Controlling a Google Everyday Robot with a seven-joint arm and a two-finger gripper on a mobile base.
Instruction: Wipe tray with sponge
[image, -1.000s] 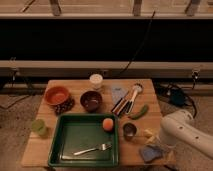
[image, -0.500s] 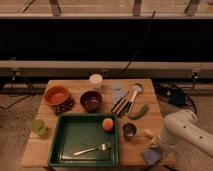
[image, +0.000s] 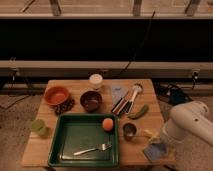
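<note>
We see a wooden table standing on a speckled floor. Behind it is a dark wall crossed by pale horizontal rails. A black cable comes down from the upper right to behind the table, and more cables lie on the floor at the right.

At the back of the table stand an orange bowl, a dark bowl and a white cup. A pale blue cloth lies just right of the white cup, with some utensils beside it. A green vegetable lies near the utensils. A green cup stands at the left edge.

The tray lies at the front of the table, a little left of the middle. Inside it are a fork near the front and an orange ball in the back right corner. A small metal cup stands just beside the right rim of the tray.

The sponge is at the front right corner of the table, apart from the tray, with the metal cup between them. The white arm reaches in from the right. Its claw, the gripper, is raised above the table at the upper right edge of the sponge. Whether the sponge is between its fingers, we cannot tell.
</note>
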